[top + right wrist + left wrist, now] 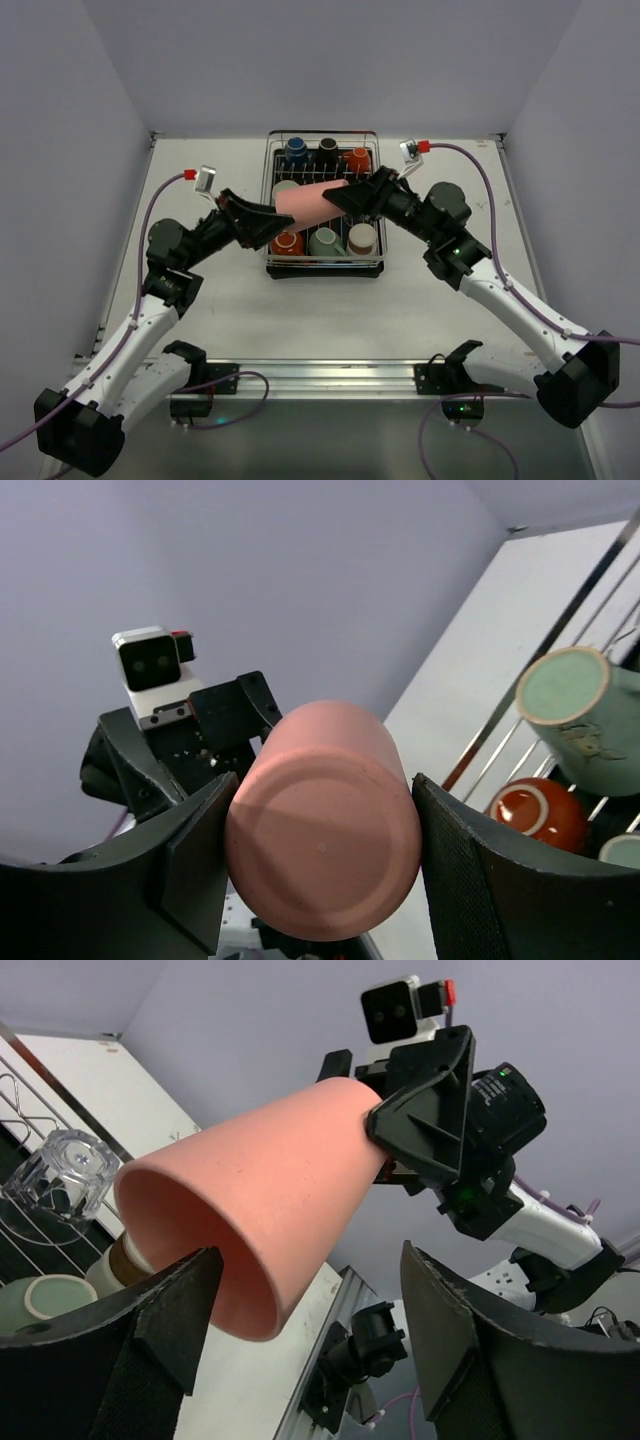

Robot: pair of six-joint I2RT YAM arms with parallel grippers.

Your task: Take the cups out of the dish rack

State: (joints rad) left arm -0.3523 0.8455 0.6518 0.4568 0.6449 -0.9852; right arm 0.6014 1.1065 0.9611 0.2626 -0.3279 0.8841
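Note:
A tall salmon-pink cup hangs on its side above the dish rack. My right gripper is shut on its closed base, which fills the space between the pads in the right wrist view. My left gripper is open at the cup's mouth: the rim lies close by the left finger, and the right finger stands well apart. In the rack stand blue, black, orange, red, teal and brown cups. A clear cup shows in the left wrist view.
The rack stands at the far middle of the white table, with a black tray under it. Grey walls close in the far side and both sides. A metal rail with the arm bases runs along the near edge.

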